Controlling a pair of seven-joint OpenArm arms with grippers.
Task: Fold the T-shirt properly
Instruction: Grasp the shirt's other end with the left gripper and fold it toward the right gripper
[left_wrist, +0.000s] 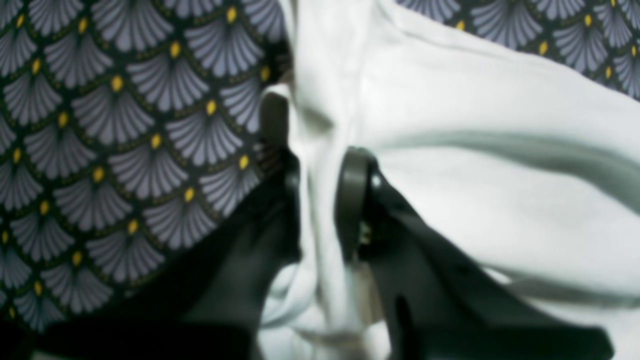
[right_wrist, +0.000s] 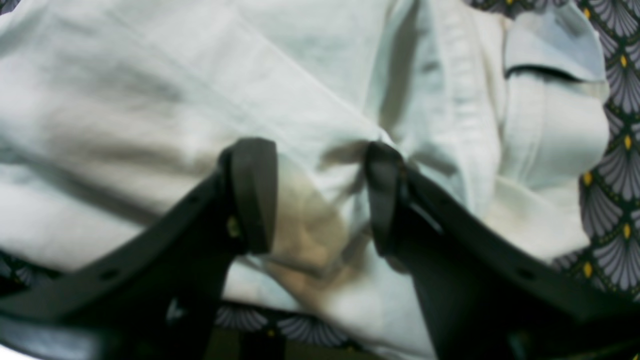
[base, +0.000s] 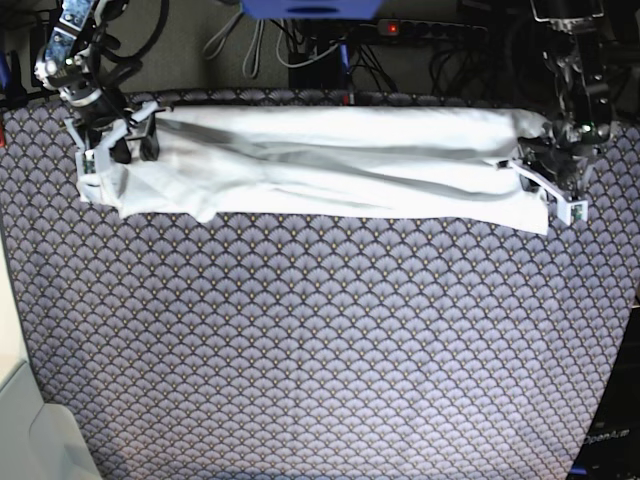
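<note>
Across the far edge of your tabletop (base: 320, 350), the T-shirt (base: 330, 165) lies stretched out as a long, narrow white band, running from one arm to the other over the purple-grey scallop-patterned cloth (base: 300, 330) that covers the surface. The band is creased lengthwise, with several soft folds running along it, and a rounded lobe of fabric droops toward you near its end on the base view's left.

Your left hand (left_wrist: 320, 200) sits at the shirt's end on the base view's right. From its wrist camera you can see a bunched ridge of white cloth squeezed between the two dark fingers (left_wrist: 352, 200), which stand close together with only the fabric between them: it is clamped on the T-shirt. The patterned cloth shows just beside that pinch, on the picture's left.

Your right hand (right_wrist: 320, 195) is at the opposite end, on the base view's left. Its fingers (right_wrist: 252, 195) stand well apart and hover over the shirt, with a wrinkled, shadowed patch of fabric lying in the gap between them. Nothing is pinched there; the jaws are spread and the cloth simply lies under them. A folded hem or sleeve edge shows just beyond, toward the right of that picture, beside the patterned cloth.
</note>
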